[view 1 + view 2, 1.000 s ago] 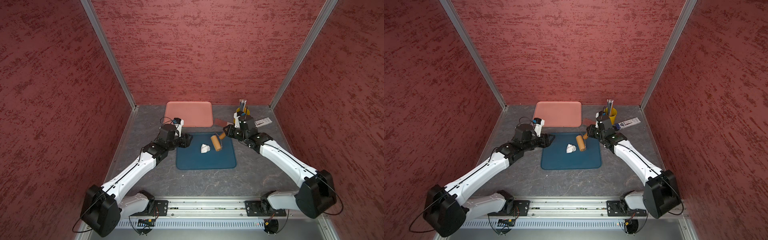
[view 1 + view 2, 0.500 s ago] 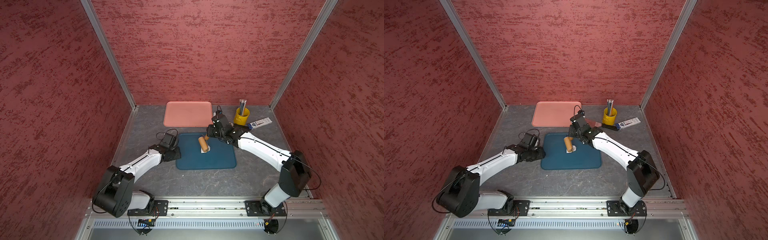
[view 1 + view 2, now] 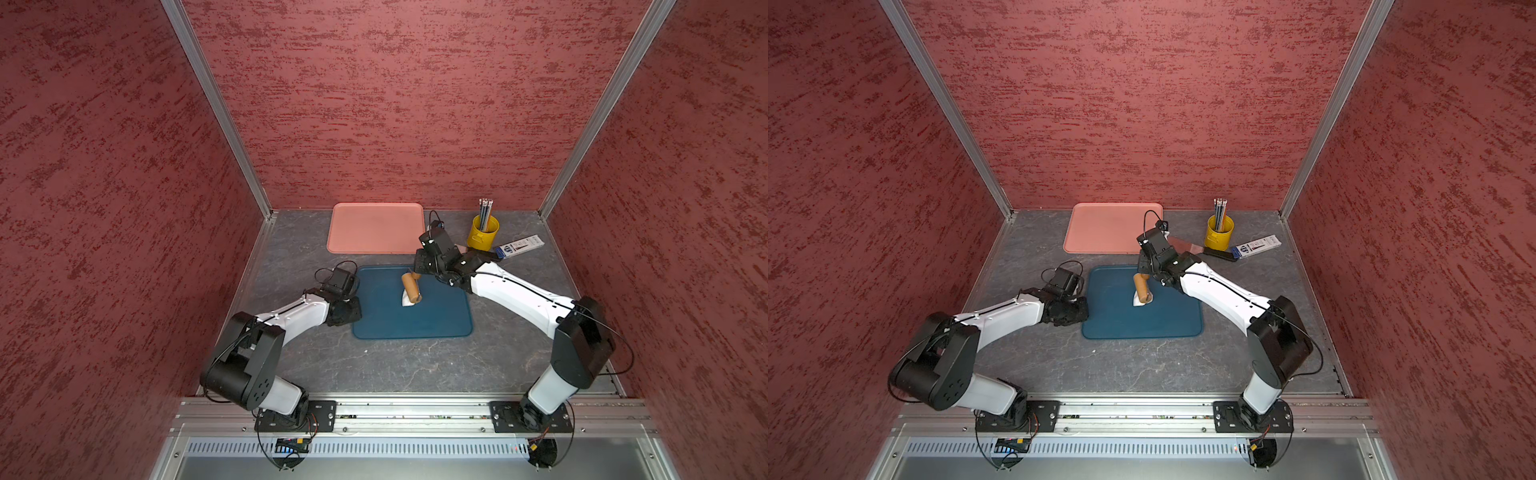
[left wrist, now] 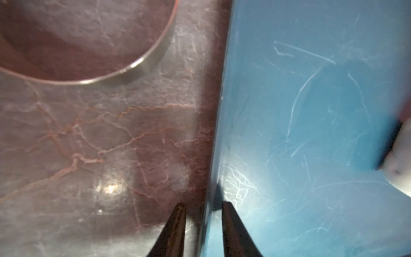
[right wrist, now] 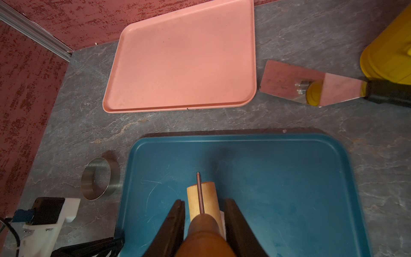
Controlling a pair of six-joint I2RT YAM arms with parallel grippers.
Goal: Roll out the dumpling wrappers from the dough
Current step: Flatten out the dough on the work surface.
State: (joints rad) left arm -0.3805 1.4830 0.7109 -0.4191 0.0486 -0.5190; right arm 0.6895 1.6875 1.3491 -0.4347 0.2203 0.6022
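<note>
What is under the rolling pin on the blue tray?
The white dough lies under the rolling pin; only a small edge shows in both top views. The rest is covered, so its shape is hidden.

**Robotics laboratory test cell**
Red textured wall panels (image 3: pixel 395 104), held in aluminium framing posts (image 3: pixel 216 108), enclose a grey stone-patterned bench (image 3: pixel 415 365). The left arm (image 3: pixel 291 316) and right arm (image 3: pixel 515 295) are bolted to an aluminium rail (image 3: pixel 415 409) along its front edge.
</note>
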